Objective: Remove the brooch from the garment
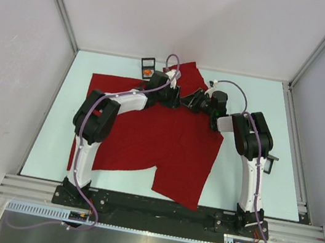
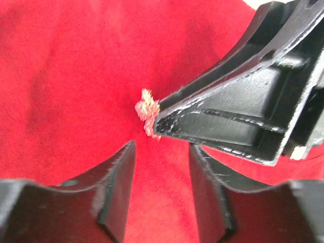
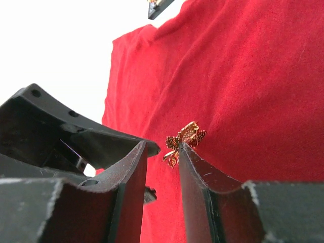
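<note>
The garment (image 1: 147,138) is a red T-shirt spread flat on the table. On it sits the brooch (image 3: 185,140), small, gold and leaf-shaped, still on the cloth (image 3: 253,91). My right gripper (image 3: 163,147) is open, and the tip of its right-hand finger touches the brooch. In the left wrist view that finger (image 2: 228,116) comes in from the upper right onto the brooch (image 2: 147,112). My left gripper (image 2: 162,157) is open just short of the brooch, with only red cloth (image 2: 71,76) in its gap. From above, both grippers (image 1: 176,96) (image 1: 196,99) meet over the shirt and hide the brooch.
A small black tray (image 1: 148,66) holding something orange stands at the far edge of the shirt; its corner (image 3: 159,6) shows in the right wrist view. Pale tabletop (image 1: 252,180) lies right of the shirt, with a small black object (image 1: 269,164) near the right arm.
</note>
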Available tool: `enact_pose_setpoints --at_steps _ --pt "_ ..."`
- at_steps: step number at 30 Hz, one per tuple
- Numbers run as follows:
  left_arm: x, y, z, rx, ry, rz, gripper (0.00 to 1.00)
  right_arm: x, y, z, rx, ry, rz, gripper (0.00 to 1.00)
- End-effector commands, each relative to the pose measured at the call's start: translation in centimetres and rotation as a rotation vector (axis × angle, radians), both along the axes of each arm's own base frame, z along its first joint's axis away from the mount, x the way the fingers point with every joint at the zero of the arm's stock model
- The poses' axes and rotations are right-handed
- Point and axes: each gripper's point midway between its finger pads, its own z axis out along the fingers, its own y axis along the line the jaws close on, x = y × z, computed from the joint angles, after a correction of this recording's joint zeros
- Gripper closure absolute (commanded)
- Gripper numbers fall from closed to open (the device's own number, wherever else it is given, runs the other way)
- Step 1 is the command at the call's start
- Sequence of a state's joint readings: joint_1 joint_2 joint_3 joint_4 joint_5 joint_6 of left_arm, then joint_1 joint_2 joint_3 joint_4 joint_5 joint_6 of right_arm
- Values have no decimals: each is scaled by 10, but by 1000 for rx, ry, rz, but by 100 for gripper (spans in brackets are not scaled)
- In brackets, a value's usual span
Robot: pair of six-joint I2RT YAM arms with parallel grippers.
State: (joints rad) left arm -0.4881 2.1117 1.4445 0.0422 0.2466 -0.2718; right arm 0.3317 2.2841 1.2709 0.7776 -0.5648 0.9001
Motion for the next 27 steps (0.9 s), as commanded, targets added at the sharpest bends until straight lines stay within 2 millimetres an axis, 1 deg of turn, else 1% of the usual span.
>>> enact_pose_setpoints --at_steps 1,4,5,6,8,14,16,17,18,22,23,25,26,27 --pt "19 -12 25 -41 -58 18 52 8 5 17 41 -66 15 64" --pt "23 -13 27 -42 -62 25 55 8 6 16 45 -62 17 64" --pt "25 -13 22 -38 -54 28 56 8 7 17 47 -65 20 64" --pt "26 -14 24 -39 -55 27 58 7 7 16 48 -62 21 64" --pt "27 -14 20 -35 -44 30 61 8 6 15 48 -60 19 64" --pt "26 -15 17 -36 -35 23 60 10 7 16 54 -63 19 64" --pt "26 -14 15 -28 -31 28 64 9 7 16 51 -63 21 64" --pt "26 -13 15 -25 -31 32 67 9 6 18 46 -65 18 64" --pt "27 -12 14 -20 -32 38 68 10 5 18 41 -67 16 64" --pt "26 -11 15 -22 -31 35 73 12 3 17 10 -73 -1 64" --pt "26 -10 15 -24 -33 36 74 12 2 13 -11 -67 -4 64" --pt "26 -9 15 -28 -36 37 76 15 -1 13 -45 -75 -29 65" --pt "26 -7 14 -28 -35 40 77 15 -3 8 -82 -73 -34 65" --pt "26 -8 14 -30 -35 39 78 17 -3 9 -102 -80 -54 66"
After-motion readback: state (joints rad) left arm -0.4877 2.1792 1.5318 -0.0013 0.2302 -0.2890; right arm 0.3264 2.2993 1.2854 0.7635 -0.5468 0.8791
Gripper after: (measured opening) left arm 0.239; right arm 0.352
